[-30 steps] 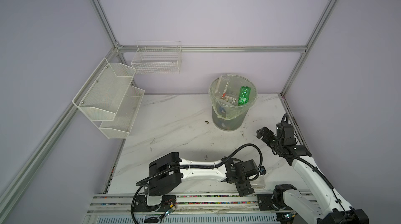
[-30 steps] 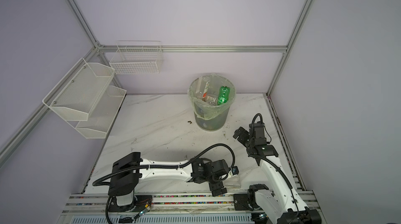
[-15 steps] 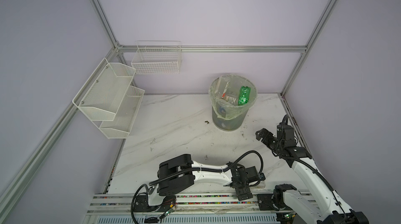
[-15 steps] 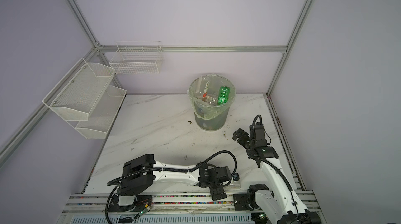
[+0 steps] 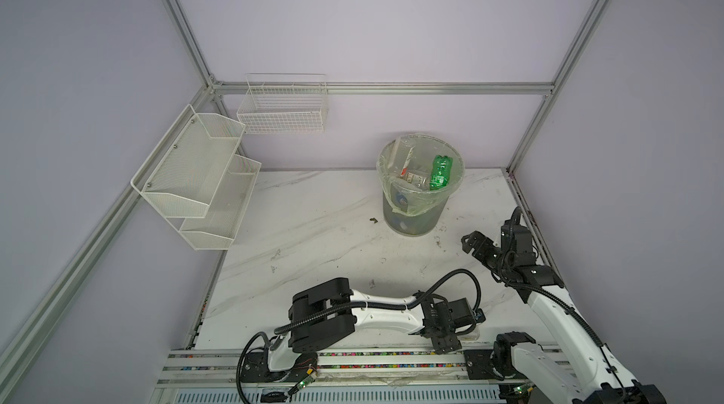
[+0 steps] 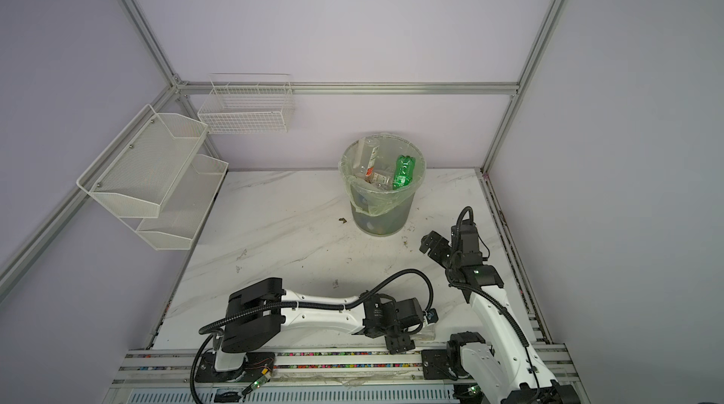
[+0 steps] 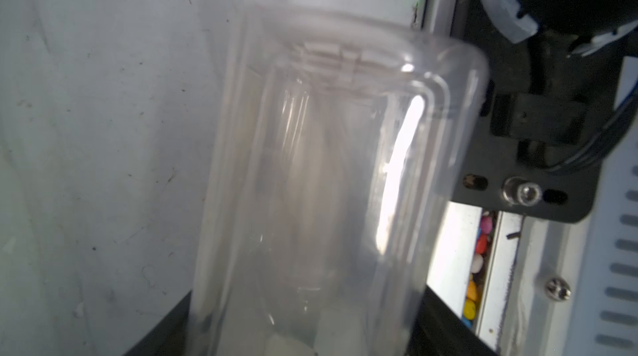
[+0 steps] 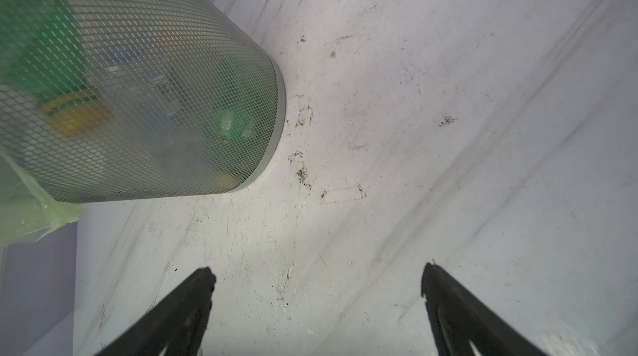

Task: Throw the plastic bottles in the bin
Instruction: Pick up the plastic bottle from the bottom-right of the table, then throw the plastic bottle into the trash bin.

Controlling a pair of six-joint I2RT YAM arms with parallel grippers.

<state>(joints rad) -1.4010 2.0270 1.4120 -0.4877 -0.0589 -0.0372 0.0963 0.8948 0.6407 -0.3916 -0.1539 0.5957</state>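
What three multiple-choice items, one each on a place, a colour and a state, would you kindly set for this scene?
1. Where on the table does the bin stand?
A. front left corner
B. far side, right of centre
C. middle of the front edge

2. What colour is the vivid bottle atop the bin's load?
A. red
B. orange
C. green

3. How is the right gripper?
A. open and empty
B. shut on a bottle
C. shut and empty

Answers: 1 B, both top views show it near the back wall. 2 C, its body is green. 3 A, the right wrist view shows its jaws apart over bare table.
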